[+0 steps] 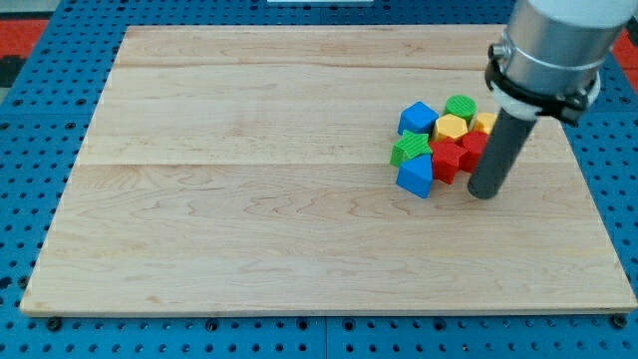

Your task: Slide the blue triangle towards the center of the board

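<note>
Since the blocks cluster toward the board's (299, 249) right edge, my tip (484, 192) sits right of the red blocks (457, 155), not pushing yet. Blue triangle (416, 177) marks the cluster's bottom-left, nearest centre. No jaws here, just a rod.

Pale, matt wooden board (249, 199) (grain visible), smooth plastic-looking blue triangle (416, 178), matt dark rod (495, 155).
</note>
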`<state>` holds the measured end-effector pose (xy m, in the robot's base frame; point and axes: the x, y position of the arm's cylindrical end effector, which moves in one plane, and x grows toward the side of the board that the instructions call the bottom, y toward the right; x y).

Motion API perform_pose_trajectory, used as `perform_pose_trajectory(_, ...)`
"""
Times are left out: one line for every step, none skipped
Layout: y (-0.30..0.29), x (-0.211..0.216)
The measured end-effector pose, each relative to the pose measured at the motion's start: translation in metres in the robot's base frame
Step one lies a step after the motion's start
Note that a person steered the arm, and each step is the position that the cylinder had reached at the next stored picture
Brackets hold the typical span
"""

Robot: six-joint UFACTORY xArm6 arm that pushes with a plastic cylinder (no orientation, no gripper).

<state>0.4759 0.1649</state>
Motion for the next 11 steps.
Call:
perform_pose_trajectory(-0.085,-0.005)
perform_pose_trajectory(-0.144,-0.010)
perform_pose_trajectory(-0.140,-0.031)
perform_pose_trajectory(-0.132,-0.031)
perform_pose_trajectory(-0.130,-0.031)
perform_pose_trajectory(-0.129,-0.031)
perform_pose_trajectory(-0.123,-0.018)
perform_pose_trajectory(-0.140,-0.019)
perform_pose_trajectory(-0.190,-0.010)
perform_pose_trajectory(-0.157,-0.004)
perform_pose_trajectory(-0.107,0.011)
